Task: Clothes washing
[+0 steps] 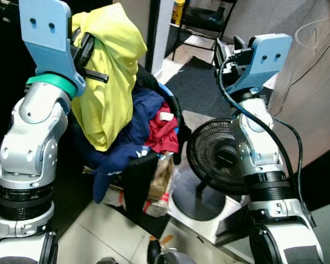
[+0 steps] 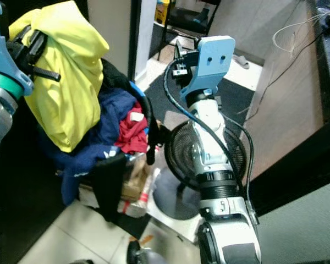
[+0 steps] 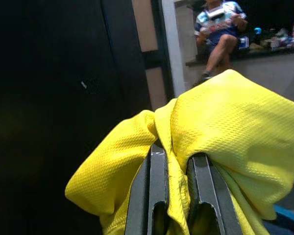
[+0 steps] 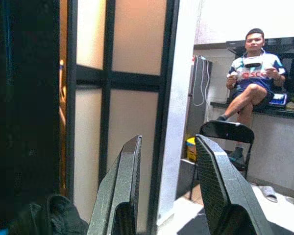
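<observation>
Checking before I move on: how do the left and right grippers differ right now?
The left gripper is shut on the yellow shirt, lifted above the clothes pile; the right gripper is open and holds nothing. The left sits over the pile, the right above the fan. Both arms are raised.

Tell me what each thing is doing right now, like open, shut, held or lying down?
Left gripper: jaws shut on the yellow mesh shirt.
Yellow mesh shirt: lifted, hanging above the pile.
Right gripper: jaws open, holding nothing.
Navy blue garment: lying crumpled in the pile.
Red garment: crumpled in the pile.
Black round fan: standing upright, blades not clear.
</observation>
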Robot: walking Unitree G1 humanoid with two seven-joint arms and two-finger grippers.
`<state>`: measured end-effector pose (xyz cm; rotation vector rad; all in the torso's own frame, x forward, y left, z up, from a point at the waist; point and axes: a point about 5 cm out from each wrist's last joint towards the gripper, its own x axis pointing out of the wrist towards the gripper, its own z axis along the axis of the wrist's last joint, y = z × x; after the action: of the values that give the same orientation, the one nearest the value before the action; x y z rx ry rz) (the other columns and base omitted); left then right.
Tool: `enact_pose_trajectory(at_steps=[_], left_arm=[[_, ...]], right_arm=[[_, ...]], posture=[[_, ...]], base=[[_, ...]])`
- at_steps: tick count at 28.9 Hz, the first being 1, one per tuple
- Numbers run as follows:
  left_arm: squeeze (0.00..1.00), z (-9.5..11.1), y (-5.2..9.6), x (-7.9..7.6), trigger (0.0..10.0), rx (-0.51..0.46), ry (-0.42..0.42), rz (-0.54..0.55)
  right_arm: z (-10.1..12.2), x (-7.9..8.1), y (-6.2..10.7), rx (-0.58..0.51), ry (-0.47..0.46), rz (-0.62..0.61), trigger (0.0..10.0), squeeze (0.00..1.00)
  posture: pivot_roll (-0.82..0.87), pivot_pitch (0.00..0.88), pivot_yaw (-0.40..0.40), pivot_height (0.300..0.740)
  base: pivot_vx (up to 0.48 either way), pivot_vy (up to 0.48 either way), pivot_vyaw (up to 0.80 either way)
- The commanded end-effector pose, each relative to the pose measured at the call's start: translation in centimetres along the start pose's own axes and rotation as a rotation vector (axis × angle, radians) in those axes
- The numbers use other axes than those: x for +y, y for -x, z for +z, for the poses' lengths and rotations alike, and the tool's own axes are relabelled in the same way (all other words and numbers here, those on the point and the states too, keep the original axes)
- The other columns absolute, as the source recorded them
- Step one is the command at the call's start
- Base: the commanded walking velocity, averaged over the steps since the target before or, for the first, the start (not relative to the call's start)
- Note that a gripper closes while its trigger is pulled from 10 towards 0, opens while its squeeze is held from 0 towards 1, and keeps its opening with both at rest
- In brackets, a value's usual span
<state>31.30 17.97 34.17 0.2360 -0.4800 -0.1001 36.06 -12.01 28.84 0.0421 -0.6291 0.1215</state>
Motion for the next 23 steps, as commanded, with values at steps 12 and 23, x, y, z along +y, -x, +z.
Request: enact_pose_trajectory(at_steps=[12,23], left_arm=[[0.0,-0.8,-0.5,-0.7,10.0,-0.001,0.002,-0.027],[0.0,-4.1,-0.1,1.5,10.0,0.079,-0.035,0.056]], right_arm=[[-0.3,-1.6,0.9,0.012,0.008,-0.055,10.0,0.0],[0.2,-2.1,1.2,-0.002,0.023,-0.08,10.0,0.0]], posture=[[0.1,0.0,0.032,0.74],[0.03,0.0,0.05,0.74]], base=[[0.0,0.0,0.0],[0.0,0.0,0.0]])
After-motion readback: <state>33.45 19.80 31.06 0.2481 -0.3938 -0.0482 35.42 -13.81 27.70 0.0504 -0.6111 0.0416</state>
